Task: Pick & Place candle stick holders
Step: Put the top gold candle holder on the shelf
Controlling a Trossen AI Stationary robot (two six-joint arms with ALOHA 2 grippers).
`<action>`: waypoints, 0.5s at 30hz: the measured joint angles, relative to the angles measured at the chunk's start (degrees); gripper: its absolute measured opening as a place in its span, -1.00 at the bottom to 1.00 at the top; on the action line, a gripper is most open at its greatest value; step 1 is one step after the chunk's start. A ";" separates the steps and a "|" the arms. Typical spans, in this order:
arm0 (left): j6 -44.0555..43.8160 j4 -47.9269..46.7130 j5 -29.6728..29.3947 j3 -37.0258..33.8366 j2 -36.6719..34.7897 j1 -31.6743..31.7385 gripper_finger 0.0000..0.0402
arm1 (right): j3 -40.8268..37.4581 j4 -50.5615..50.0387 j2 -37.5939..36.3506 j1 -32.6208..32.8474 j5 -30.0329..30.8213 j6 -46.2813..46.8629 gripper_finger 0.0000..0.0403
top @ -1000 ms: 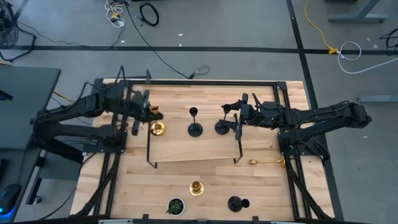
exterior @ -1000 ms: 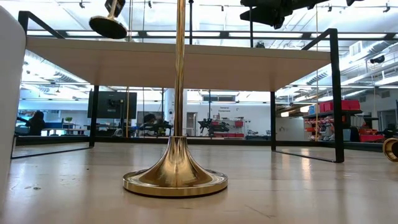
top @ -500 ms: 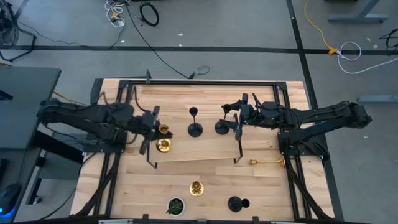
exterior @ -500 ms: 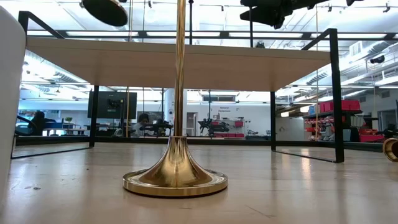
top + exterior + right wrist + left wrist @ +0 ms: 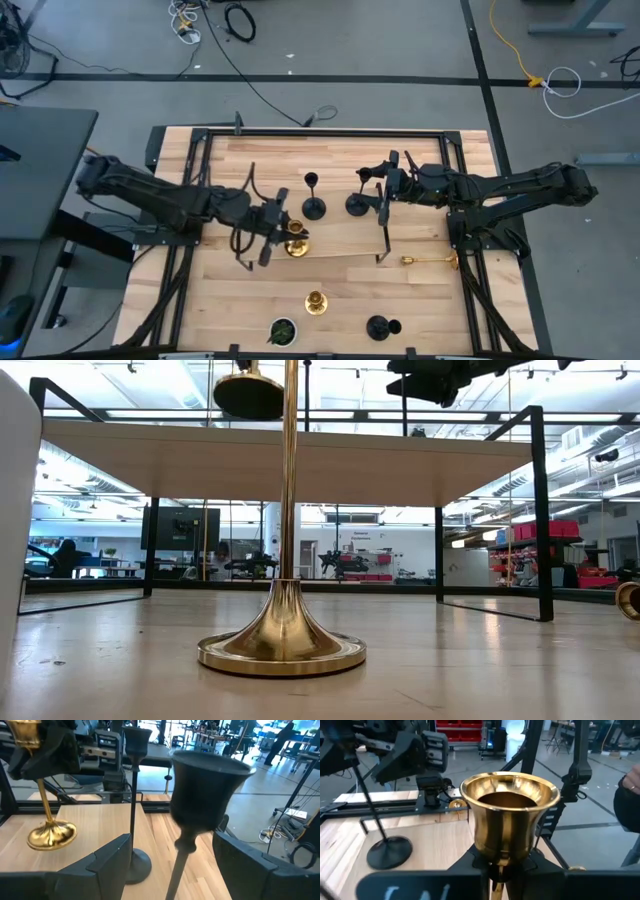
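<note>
My left gripper point(image 5: 283, 237) is shut on a gold candle stick holder point(image 5: 294, 240) above the near edge of the raised wooden shelf point(image 5: 340, 240); its cup fills the left wrist view point(image 5: 510, 815). My right gripper point(image 5: 378, 192) is open at the shelf's right part. Its fingers point(image 5: 110, 862) stand on either side of the stem of a black holder point(image 5: 205, 785), whose base point(image 5: 356, 205) is on the shelf. A second black holder point(image 5: 313, 207) stands on its base on the shelf, between the two grippers. My left gripper pinches the gold holder's thin stem just under the cup point(image 5: 496, 870) between its two fingers. The fingers come about level from the table's left and lie across the stem. The holder stays near upright, cup up, with its round base point(image 5: 250, 395) lifted clear of the shelf.
On the table in front of the shelf a gold holder point(image 5: 316, 302) stands upright, close in the low view point(image 5: 285, 645). A gold holder point(image 5: 432, 260) lies on its side at the right. A black holder point(image 5: 378, 327) and a small white round thing with green inside point(image 5: 282, 330) sit near the front edge.
My left gripper has carried the gold holder from the shelf's far left part toward the table's right and near edge, to above the shelf's near edge. The holder has stayed lifted and cup up.
</note>
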 joint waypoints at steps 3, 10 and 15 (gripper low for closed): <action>-0.03 1.63 -0.20 -0.01 1.16 0.00 -0.87 | 0.00 -0.77 0.00 0.00 0.00 -0.01 0.39; 1.25 4.88 -1.73 -0.02 3.19 0.09 -0.87 | 0.00 -1.07 -0.01 0.00 0.00 -0.03 0.39; 1.27 4.89 -2.79 -0.02 3.45 0.09 -0.87 | 0.00 -1.10 -0.01 0.00 0.00 -0.12 0.39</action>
